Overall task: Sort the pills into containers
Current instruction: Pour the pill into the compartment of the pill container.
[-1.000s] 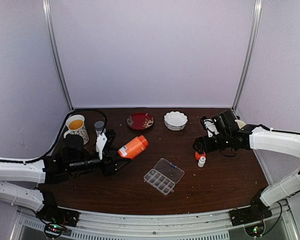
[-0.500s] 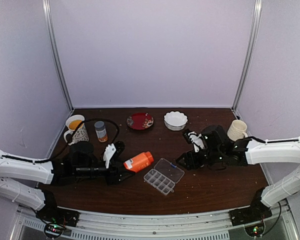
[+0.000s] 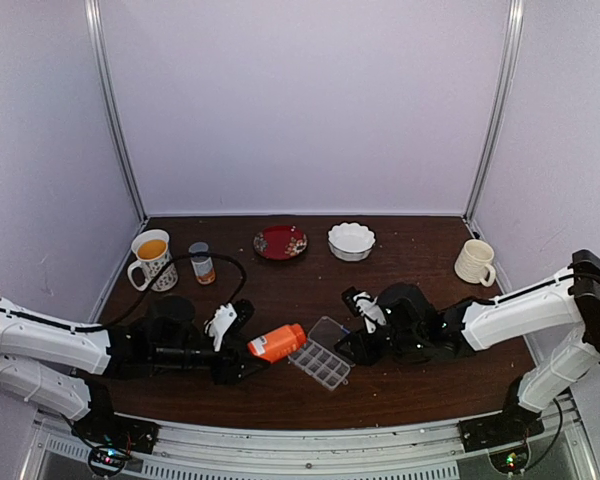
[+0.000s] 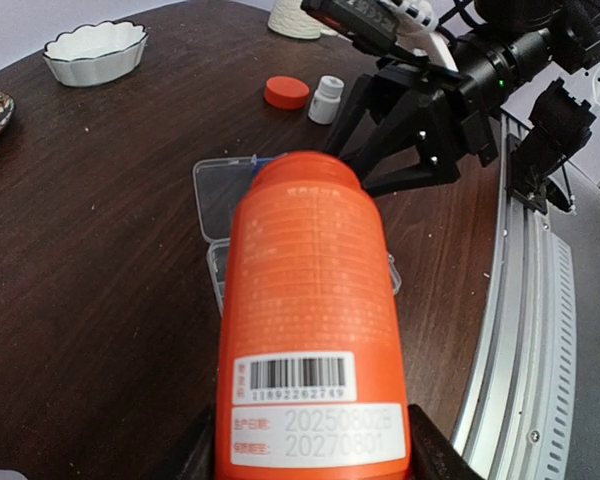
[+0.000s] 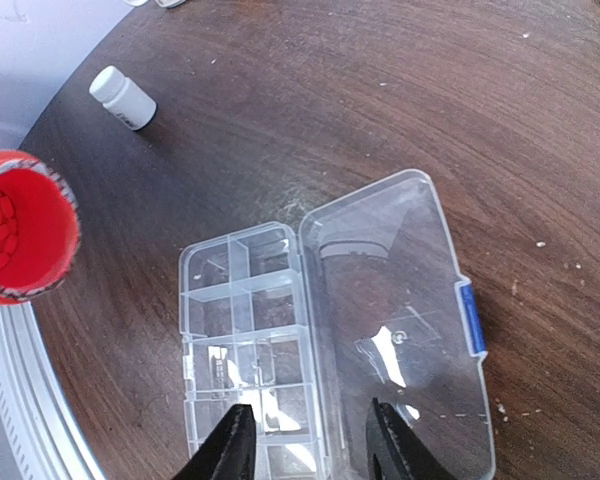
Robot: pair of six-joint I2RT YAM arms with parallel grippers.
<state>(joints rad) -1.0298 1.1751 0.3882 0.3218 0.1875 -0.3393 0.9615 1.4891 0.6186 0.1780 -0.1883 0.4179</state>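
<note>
The clear pill box (image 3: pixel 320 362) lies open, its lid (image 3: pixel 340 338) flat beside it. In the right wrist view its cells (image 5: pixel 242 320) look empty. My left gripper (image 3: pixel 255 350) is shut on an uncapped orange bottle (image 3: pixel 277 342), tilted with its mouth by the box's left end. The bottle fills the left wrist view (image 4: pixel 315 300). Small red pills (image 5: pixel 0 230) show inside its mouth. My right gripper (image 3: pixel 352 345) is open and low over the box, and its fingers (image 5: pixel 235 445) straddle the hinge between cells and lid (image 5: pixel 395 320).
A red cap (image 4: pixel 286 92) and a small white bottle (image 4: pixel 326 98) stand behind the right gripper. At the back are a mug of orange liquid (image 3: pixel 152 257), an amber bottle (image 3: pixel 201 262), a red plate (image 3: pixel 280 242), a white scalloped bowl (image 3: pixel 351 240) and a cream mug (image 3: pixel 474 261).
My left gripper carried the orange bottle right and nearer, up to the box. My right gripper left the cap and small white bottle and moved left and down to the box.
</note>
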